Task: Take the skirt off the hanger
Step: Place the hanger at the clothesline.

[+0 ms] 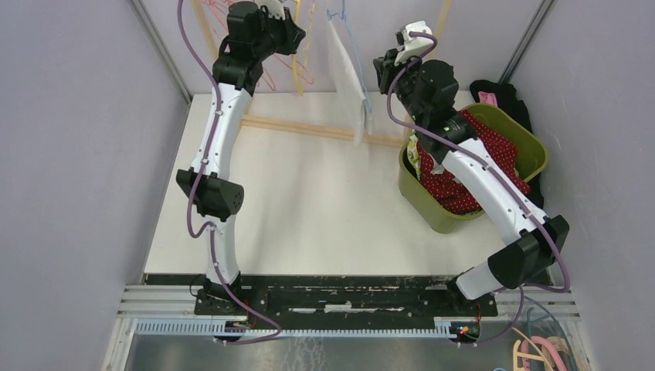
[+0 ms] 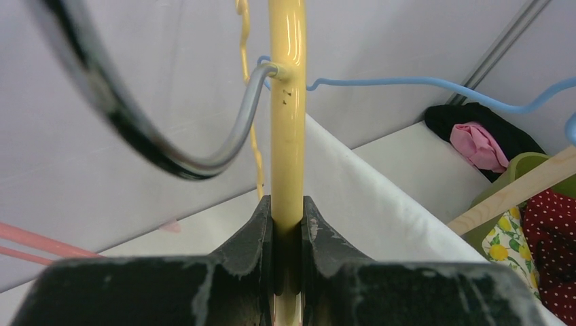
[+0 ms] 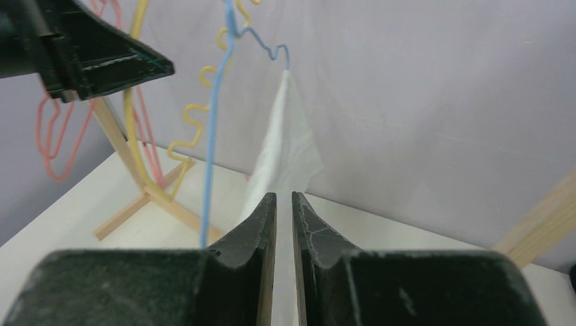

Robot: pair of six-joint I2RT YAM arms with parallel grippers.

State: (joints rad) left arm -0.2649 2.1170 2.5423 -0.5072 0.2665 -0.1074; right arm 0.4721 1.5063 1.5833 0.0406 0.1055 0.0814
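The white skirt (image 1: pixel 347 69) hangs edge-on from a thin blue wire hanger (image 1: pixel 345 27) at the back of the table. In the right wrist view the skirt (image 3: pixel 282 153) drops from the hanger's (image 3: pixel 216 122) far end. Its cloth runs down beyond my right gripper's (image 3: pixel 284 197) nearly shut jaws, which do not hold it. From above, the right gripper (image 1: pixel 376 77) is at the skirt's right edge. My left gripper (image 2: pixel 287 204) is raised at the rack and shut on a thick yellow bar (image 2: pixel 286 122) with a grey metal hook. The blue hanger (image 2: pixel 407 83) and skirt (image 2: pixel 360 190) lie to the right of it.
A wooden rack base (image 1: pixel 309 127) crosses the back of the table, with pink hangers (image 1: pixel 282 77) and wavy yellow ones (image 3: pixel 193 109) on it. A green bin (image 1: pixel 534 143) holding red dotted cloth stands at the right. Black and pink garments (image 1: pixel 494 94) lie behind it. Purple walls close in on both sides.
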